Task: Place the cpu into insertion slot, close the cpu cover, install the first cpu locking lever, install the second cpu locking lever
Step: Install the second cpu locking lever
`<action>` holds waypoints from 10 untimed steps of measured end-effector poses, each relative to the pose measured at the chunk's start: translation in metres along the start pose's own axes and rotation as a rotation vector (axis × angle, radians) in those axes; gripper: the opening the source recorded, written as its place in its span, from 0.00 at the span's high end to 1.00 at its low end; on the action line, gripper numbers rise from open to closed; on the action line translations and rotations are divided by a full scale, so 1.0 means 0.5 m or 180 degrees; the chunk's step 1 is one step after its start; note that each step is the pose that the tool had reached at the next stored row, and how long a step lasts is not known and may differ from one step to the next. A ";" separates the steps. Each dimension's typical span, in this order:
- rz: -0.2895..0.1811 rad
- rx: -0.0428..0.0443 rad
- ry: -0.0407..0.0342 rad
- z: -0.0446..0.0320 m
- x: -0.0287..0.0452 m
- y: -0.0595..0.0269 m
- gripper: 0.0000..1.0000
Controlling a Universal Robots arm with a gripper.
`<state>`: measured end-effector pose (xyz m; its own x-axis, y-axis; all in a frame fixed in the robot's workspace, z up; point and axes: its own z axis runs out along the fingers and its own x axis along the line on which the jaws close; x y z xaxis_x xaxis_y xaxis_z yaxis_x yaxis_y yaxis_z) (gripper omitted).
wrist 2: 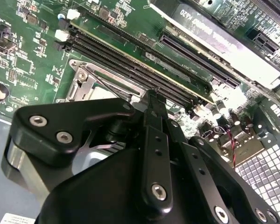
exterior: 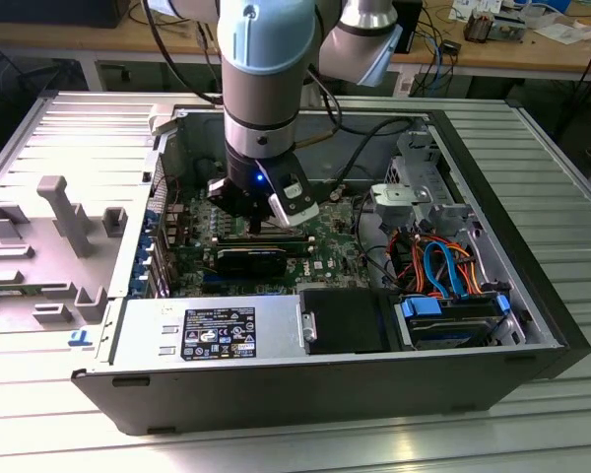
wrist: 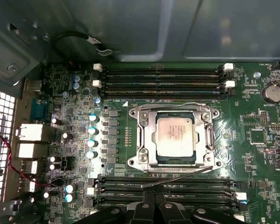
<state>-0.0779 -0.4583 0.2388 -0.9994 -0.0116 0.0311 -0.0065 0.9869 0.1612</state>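
First wrist view: small square silvery-grey cpu (wrist: 175,141) sits in the insertion slot (wrist: 210,161) under the closed silvery frame-shaped cpu cover (wrist: 147,140); at its 6 o'clock, black fingers (wrist: 151,211) look pressed together.

arm (exterior: 261,69): silver-grey tube, pale-blue cap | hand (wrist 2: 151,100): black, silver screws

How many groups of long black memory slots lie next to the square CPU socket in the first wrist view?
2. One group of long black memory slots lies between the square silvery CPU socket and the grey case wall; the other group lies on the opposite side, partly hidden by the black claw.
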 end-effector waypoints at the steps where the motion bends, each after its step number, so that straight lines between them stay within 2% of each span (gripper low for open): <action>1: 0.0000 -0.0002 0.0000 0.000 0.000 0.000 0.89; 5: 0.0000 -0.0007 0.0000 -0.019 -0.001 0.003 0.89; 10: 0.0000 -0.0008 0.0000 -0.022 -0.010 0.003 0.89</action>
<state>-0.0723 -0.4586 0.2498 -0.9994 -0.0116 0.0311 -0.0063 0.9865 0.1636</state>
